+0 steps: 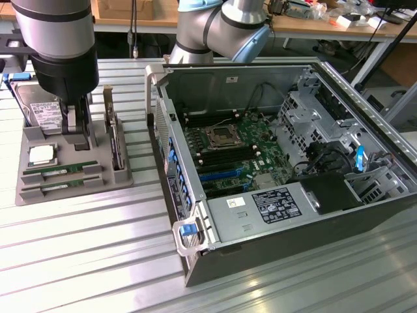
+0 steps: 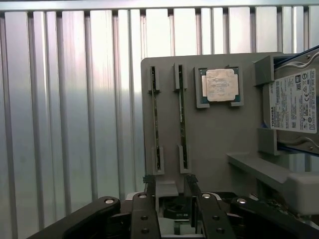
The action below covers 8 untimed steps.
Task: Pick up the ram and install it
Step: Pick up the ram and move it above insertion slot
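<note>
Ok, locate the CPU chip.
The CPU chip lies in the grey tray at the exterior view's left, between the hard drive and the ram sticks.

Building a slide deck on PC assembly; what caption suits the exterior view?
Open gripper over the grey tray, two ram sticks in their slots, opened computer case beside it.

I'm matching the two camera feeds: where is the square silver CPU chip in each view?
Exterior view: the square silver CPU chip lies on the grey tray at the exterior view's left, between the white-labelled silver hard drive and two green RAM sticks.
Wrist view: the chip sits between those sticks and the hard drive.
Shared landmark: the hard drive's white label.
</note>
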Motion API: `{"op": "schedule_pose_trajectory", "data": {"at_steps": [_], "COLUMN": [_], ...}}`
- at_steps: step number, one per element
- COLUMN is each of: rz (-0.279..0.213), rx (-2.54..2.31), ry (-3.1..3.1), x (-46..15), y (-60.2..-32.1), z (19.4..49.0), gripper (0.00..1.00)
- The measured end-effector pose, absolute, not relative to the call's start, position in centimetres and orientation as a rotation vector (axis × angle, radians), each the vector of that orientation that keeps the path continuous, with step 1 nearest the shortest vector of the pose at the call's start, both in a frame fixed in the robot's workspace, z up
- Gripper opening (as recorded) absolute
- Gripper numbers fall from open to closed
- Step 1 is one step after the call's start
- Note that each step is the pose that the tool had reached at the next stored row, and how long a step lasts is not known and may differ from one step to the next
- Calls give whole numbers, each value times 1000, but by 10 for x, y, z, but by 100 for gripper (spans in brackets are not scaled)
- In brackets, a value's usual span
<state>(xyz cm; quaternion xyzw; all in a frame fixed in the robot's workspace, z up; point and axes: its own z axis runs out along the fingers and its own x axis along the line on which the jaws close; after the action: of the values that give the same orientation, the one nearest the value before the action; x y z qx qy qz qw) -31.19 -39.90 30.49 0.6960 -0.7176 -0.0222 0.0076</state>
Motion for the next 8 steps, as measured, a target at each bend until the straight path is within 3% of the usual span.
{"op": "schedule_pose_trajectory", "data": {"at_steps": [8], "rz": [-69], "rx": [2176], "ry": [-2244], "x": [-312], "y": [-399], "z": [301], "gripper": [36]}}
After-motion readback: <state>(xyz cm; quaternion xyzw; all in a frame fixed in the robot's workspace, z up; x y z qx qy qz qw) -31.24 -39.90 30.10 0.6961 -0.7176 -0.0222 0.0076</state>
